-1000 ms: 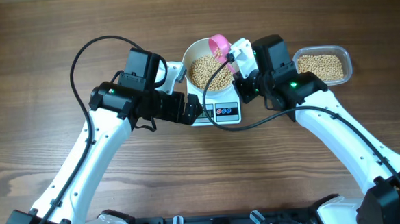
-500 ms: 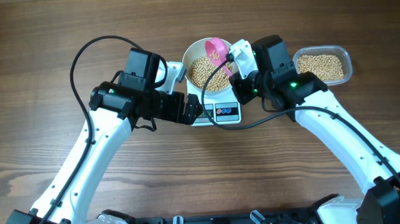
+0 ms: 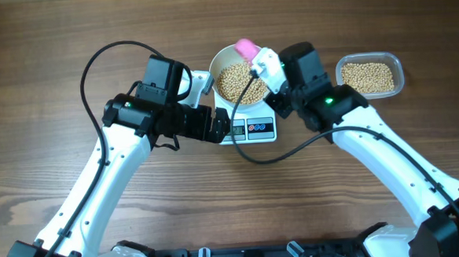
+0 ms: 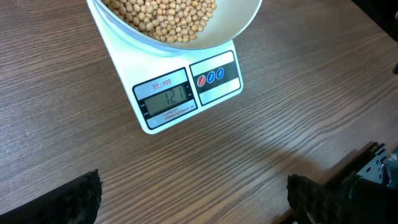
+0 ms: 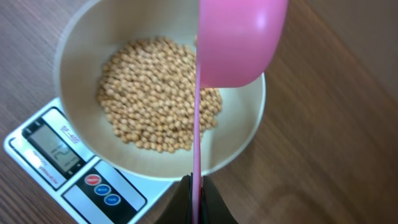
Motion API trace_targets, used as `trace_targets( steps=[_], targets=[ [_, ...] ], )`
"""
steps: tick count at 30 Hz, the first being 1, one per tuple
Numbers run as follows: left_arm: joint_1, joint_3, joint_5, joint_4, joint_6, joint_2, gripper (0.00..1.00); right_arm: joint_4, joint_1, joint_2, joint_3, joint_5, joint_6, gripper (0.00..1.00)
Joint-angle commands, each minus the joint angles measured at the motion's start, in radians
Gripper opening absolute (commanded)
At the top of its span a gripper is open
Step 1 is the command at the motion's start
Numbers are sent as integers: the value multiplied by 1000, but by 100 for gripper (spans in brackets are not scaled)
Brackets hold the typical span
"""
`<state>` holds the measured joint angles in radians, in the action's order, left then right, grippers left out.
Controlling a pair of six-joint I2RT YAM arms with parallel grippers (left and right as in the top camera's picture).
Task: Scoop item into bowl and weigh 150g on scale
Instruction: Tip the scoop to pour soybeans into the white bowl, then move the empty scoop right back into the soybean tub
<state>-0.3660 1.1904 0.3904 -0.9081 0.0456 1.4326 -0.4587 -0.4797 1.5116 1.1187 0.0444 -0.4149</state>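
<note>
Filling smooth white bowl, round tan beans

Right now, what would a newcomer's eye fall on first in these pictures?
The pink scoop, gripped by the right claw, hangs above the white bowl of tan beans at the table's middle. The bowl sits on a white scale, and a clear container with more beans lies to the right.

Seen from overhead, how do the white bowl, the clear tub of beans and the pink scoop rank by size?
1. Clear tub and white bowl: they look about alike, so I won't rank them.
2. Pink scoop: plainly the smallest, even though it is held above the bowl, nearer the camera.
</note>
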Motion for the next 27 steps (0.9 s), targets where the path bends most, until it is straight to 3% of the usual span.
trace_targets(
  steps=[1, 6, 14, 21, 27],
  targets=[
    [0, 5, 10, 2, -16, 5, 100, -12, -37, -23, 33, 68, -29, 4],
    [0, 5, 10, 2, -15, 5, 100, -30, -47, -28, 33, 68, -9, 4],
    [0, 5, 10, 2, -15, 5, 100, -82, -19, -37, 33, -38, 297, 4],
    [0, 5, 10, 2, -15, 5, 100, -112, 200, -121, 33, -440, 584, 4],
    [0, 5, 10, 2, -15, 5, 100, -124, 409, -257, 34, -469, 797, 4]
  ],
)
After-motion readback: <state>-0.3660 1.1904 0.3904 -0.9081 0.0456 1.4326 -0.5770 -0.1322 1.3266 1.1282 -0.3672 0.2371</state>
